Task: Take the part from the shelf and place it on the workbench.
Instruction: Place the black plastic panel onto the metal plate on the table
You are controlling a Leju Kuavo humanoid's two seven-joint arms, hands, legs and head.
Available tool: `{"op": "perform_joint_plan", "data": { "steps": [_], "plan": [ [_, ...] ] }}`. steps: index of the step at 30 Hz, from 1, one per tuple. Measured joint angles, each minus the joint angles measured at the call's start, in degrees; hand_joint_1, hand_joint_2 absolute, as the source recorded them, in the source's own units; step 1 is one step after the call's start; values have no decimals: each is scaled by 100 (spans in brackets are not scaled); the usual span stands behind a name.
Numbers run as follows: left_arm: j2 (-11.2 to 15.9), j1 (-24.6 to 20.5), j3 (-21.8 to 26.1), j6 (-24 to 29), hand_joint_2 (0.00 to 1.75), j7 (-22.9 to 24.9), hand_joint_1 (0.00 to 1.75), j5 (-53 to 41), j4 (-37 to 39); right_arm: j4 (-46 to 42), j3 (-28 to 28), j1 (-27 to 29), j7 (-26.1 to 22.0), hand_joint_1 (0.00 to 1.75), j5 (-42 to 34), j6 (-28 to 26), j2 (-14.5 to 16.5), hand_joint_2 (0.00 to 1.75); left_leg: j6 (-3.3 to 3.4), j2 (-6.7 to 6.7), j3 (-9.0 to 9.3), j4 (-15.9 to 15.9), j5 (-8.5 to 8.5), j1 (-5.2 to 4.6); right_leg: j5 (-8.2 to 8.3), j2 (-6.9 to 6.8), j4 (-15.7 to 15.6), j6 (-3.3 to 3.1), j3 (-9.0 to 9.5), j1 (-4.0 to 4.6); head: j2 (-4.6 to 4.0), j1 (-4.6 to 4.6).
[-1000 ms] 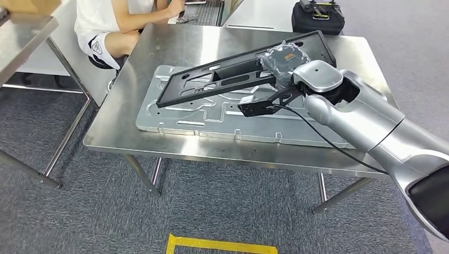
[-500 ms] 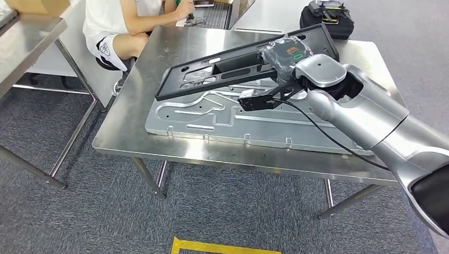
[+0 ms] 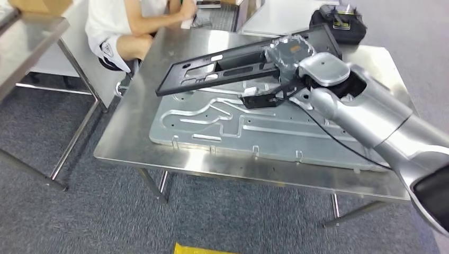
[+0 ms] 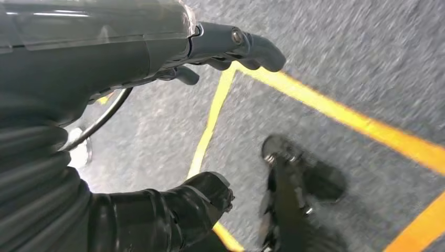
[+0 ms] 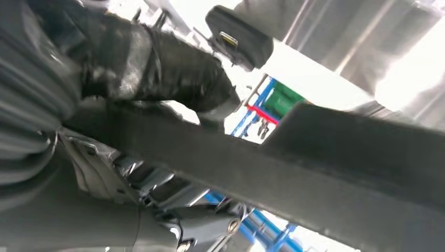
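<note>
The part is a long black plastic frame [image 3: 222, 69]. My right hand [image 3: 288, 53] grips it at its right end and holds it tilted above the steel workbench [image 3: 127, 137], its left end lower. In the right wrist view the black frame [image 5: 315, 173] runs across the picture, with my dark thumb [image 5: 157, 58] pressed on it. My left hand [image 4: 131, 58] hangs over grey carpet with its fingers apart and nothing in it.
A large embossed silver metal plate [image 3: 238, 127] lies on the workbench under the frame. A seated person [image 3: 122, 21] is at the bench's far left corner. A black bag [image 3: 339, 24] stands behind, another steel table [image 3: 26, 42] at left. Yellow floor tape [image 3: 204, 248] lies below.
The whole view has shifted, so the camera has moved and the workbench looks nearer. My right hand still holds the black frame above the silver plate, now a little farther over the bench.
</note>
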Motion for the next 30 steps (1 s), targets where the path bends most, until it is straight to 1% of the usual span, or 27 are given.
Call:
{"op": "perform_joint_plan", "data": {
  "steps": [2, 5, 6, 7, 8, 9, 10, 11, 12, 13, 14, 15, 16, 17, 18, 19, 21, 22, 23, 24, 25, 26, 27, 28, 29, 30],
  "plan": [
    [-1, 4, 0, 0, 175, 15, 0, 0, 1, -5, -1, 0, 2, 175, 0, 3, -1, 175, -34, 10, 49, -7, 30, -5, -10, -8, -55, -22, 61, 12, 0, 2],
    [-1, 4, 0, -1, 175, 17, 0, 1, 1, -6, -1, -1, 3, 175, 0, 4, -1, 175, -39, 11, 66, -17, 29, -9, -10, -7, -69, -25, 79, 10, 0, -1],
    [3, 3, 0, -14, 175, 37, 0, 18, 1, -13, -1, -14, 7, 175, -5, 13, 5, 175, -68, 26, -136, 327, -58, -3, -35, -15, -122, -36, 176, -27, 0, -6],
    [8, 2, 0, -28, 175, 56, 0, 36, 0, -19, -1, -26, 10, 175, -14, 27, 9, 175, -117, 47, -418, 699, -138, 12, -91, -20, -166, -35, 301, -71, 0, -11],
    [14, 3, 0, -43, 175, 76, 0, 54, -1, -25, -1, -39, 12, 175, -23, 42, 14, 175, -171, 68, -681, 987, -143, 31, -161, -25, -200, -28, 434, -119, -1, -17],
    [24, 7, 1, -58, 175, 97, 0, 72, -1, -31, -1, -52, 14, 175, -36, 56, 18, 175, -228, 89, -911, 1150, -47, 54, -248, -30, -217, -11, 570, -172, -1, -20],
    [31, 12, 1, -60, 175, 100, 0, 72, -1, -31, -2, -53, 12, 175, -50, 62, 16, 175, -254, 101, -894, 843, 214, 69, -326, -26, -177, 27, 627, -192, -1, -21],
    [37, 21, 2, -61, 175, 108, 0, 72, -1, -31, -3, -54, 12, 175, -68, 62, 14, 175, -258, 110, -801, 500, 419, 67, -380, -25, -136, 63, 654, -203, -1, -20],
    [42, 19, 2, -61, 175, 115, 0, 71, -1, -30, -5, -56, 13, 175, -93, 60, 7, 175, -237, 120, -718, 229, 519, 55, -427, -25, -93, 102, 652, -206, -1, -21],
    [44, 17, 1, -62, 175, 122, 0, 70, -1, -29, -8, -52, 13, 175, -117, 57, -8, 175, -197, 126, -683, 87, 564, 42, -466, -26, -56, 140, 641, -199, -1, -21],
    [45, 15, 1, -62, 175, 128, 0, 70, -1, -28, -9, -44, 10, 175, -136, 53, -23, 175, -151, 126, -685, 75, 523, 26, -491, -28, -35, 173, 626, -189, 0, -20],
    [46, 10, 0, -62, 175, 131, 0, 70, -1, -29, -11, -37, 6, 175, -147, 49, -39, 175, -101, 123, -681, 65, 536, 20, -508, -30, -22, 200, 614, -183, 0, -19],
    [46, 13, 1, -63, 175, 133, 0, 70, -1, -31, -14, -27, 2, 175, -150, 46, -57, 175, -61, 121, -680, 56, 584, 29, -538, -30, -8, 224, 613, -190, 0, -18],
    [46, 14, 1, -63, 175, 134, 0, 70, -1, -34, -21, -23, -3, 175, -151, 43, -71, 175, -30, 121, -668, 42, 588, 37, -588, -27, 43, 244, 597, -200, 0, -17],
    [46, 11, 2, -63, 175, 134, 0, 70, -1, -37, -34, -23, -5, 175, -151, 40, -89, 175, -1, 121, -656, 21, 596, 47, -687, -22, 191, 265, 533, -210, 0, -15],
    [46, 7, 2, -64, 175, 134, 0, 70, -1, -39, -50, -22, -5, 175, -151, 37, -109, 175, 24, 118, -646, 6, 597, 55, -837, -16, 459, 286, 407, -219, 0, -15],
    [46, 1, 1, -66, 175, 134, 0, 70, -1, -39, -75, -11, -4, 175, -151, 34, -143, 175, 56, 102, -643, 4, 585, 51, -1154, -12, 1206, 321, 20, -220, 0, -14],
    [46, 3, 1, -67, 175, 134, 0, 70, -1, -39, -79, 3, -3, 175, -152, 34, -157, 175, 61, 93, -639, 4, 579, 49, -1225, -11, 1501, 330, -157, -221, 0, -14],
    [46, 5, 1, -65, 175, 133, 0, 70, -1, -38, -79, 21, -3, 175, -162, 34, -169, 175, 61, 87, -630, 5, 571, 47, -1178, -11, 1601, 329, -248, -221, 0, -14],
    [46, 6, 2, -61, 175, 129, 0, 70, -1, -38, -80, 44, -7, 175, -180, 34, -181, 175, 57, 82, -612, 5, 562, 47, -1023, -10, 1485, 320, -232, -220, 0, -14],
    [46, 6, 2, -57, 175, 121, 0, 71, -1, -39, -82, 69, -16, 175, -203, 32, -194, 175, 47, 77, -588, 5, 551, 46, -790, -10, 1166, 301, -109, -217, 0, -14],
    [45, 5, 2, -53, 175, 104, 0, 74, -1, -43, -85, 100, -27, 175, -225, 26, -211, 175, 35, 72, -565, 3, 541, 47, -562, -10, 754, 274, 61, -211, 0, -14],
    [43, 0, 2, -53, 175, 74, 0, 80, -1, -52, -88, 138, -46, 175, -243, 10, -232, 175, 16, 63, -551, 8, 528, 38, -415, -7, 384, 248, 223, -195, 0, -13],
    [42, -6, 2, -56, 175, 37, 0, 86, -1, -66, -91, 194, -67, 175, -259, -16, -257, 175, -8, 54, -545, 9, 521, 34, -338, -3, 131, 228, 333, -177, 0, -15],
    [40, -8, 2, -62, 175, 0, 0, 89, -1, -85, -93, 276, -90, 175, -281, -56, -286, 175, -37, 48, -543, 7, 517, 32, -336, 2, 14, 212, 381, -157, 0, -16],
    [39, -10, 2, -72, 175, -31, 0, 86, -1, -106, -97, 389, -116, 175, -311, -114, -320, 175, -72, 43, -539, -1, 518, 32, -350, 7, -15, 199, 397, -137, 0, -17]
  ]
}}
